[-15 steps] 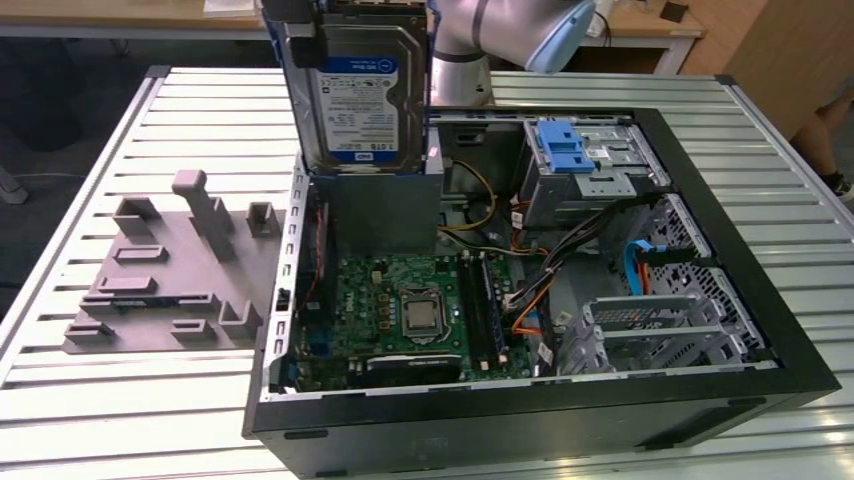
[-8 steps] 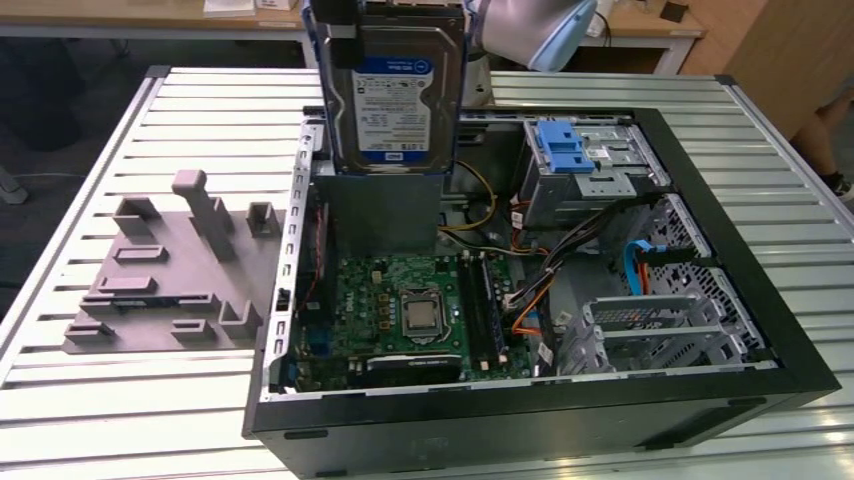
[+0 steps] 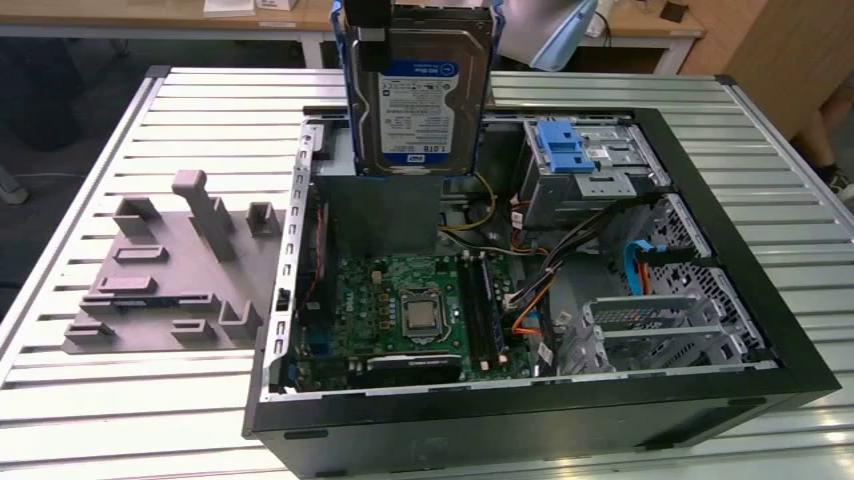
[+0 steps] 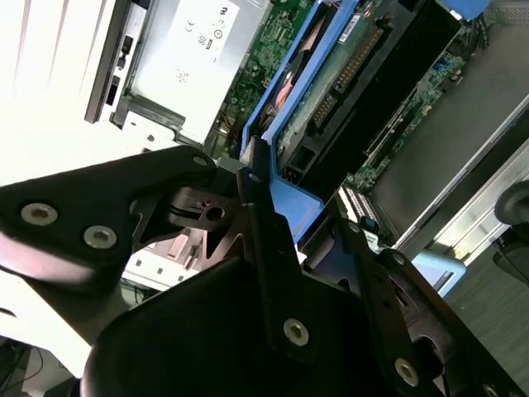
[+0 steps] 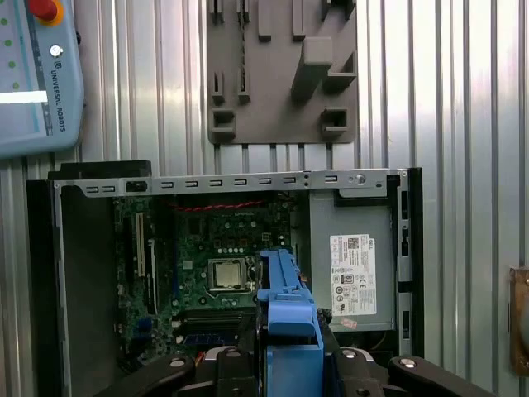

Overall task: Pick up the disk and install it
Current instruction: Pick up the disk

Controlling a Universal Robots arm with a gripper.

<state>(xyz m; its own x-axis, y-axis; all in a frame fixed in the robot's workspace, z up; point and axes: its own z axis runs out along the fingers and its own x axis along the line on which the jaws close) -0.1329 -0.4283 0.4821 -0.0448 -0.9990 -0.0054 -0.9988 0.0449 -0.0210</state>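
The disk (image 3: 416, 100), a silver drive with a blue-and-white label in a blue carrier, hangs upright high above the open computer case (image 3: 747, 390), over its rear half. My gripper (image 3: 416, 18) is shut on the disk's upper end at the top edge of the exterior view. In both wrist views the blue carrier (image 4: 289, 116) (image 5: 285, 302) sticks out between the black fingers (image 4: 263, 223), with the gripper (image 5: 289, 337) closed on it. Straight beneath lie the motherboard (image 5: 215, 248) and the grey power-supply box (image 5: 351, 265).
A drive cage with a bare blue caddy (image 3: 567, 150) sits at the case's far corner on the exterior view's right, and cables (image 3: 627, 260) run across the middle. A grey fixture plate (image 3: 160, 270) lies on the slatted table (image 3: 107, 400). A teach pendant (image 5: 33, 74) rests nearby.
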